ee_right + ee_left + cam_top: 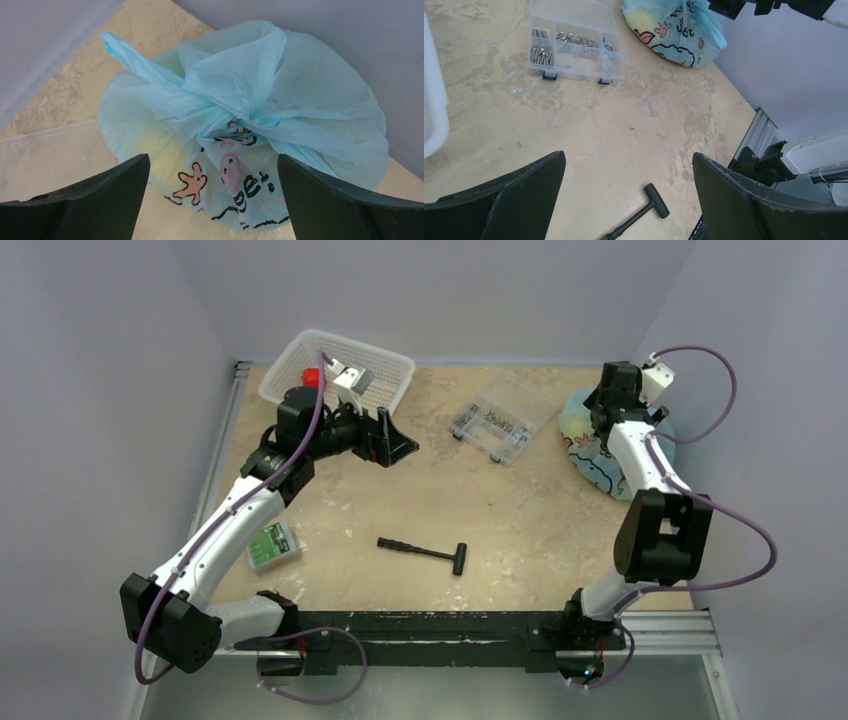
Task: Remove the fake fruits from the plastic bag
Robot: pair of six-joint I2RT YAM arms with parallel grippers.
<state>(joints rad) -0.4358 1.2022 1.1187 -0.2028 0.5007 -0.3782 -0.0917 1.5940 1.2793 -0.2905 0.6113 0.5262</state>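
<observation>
Plainly, the task is at its opening step, and nothing is held. On the left, the left gripper [388, 443] hangs with its jaws spread wide and empty. Behind them stands the white mesh plastic basket [385, 368]. A small red thing [312, 377] in it is half covered by the arm, so I cannot tell whether it is a fruit. Ahead of those jaws, well apart, lie the black hammer [655, 199] and the clear compartment box of metal parts [574, 30].

Further right, the right gripper [212, 162] hovers with its jaws open and gripping nothing, directly above the thin light-blue plastic bag with pink and dark cartoon print [300, 110]. The bag's gathered, twisted neck [220, 120] sits between the two jaws, a little ahead of their tips.

As I judge it, the next move calls for closing on that neck or a loose fold and pulling the mouth open. The other arm will likely need to pin the bag.

The fake fruits are hidden inside; only a yellowish tint [155, 142] shows through the film by the left-hand jaw. Whether the neck is knotted or merely bunched is hard to make out.
</observation>
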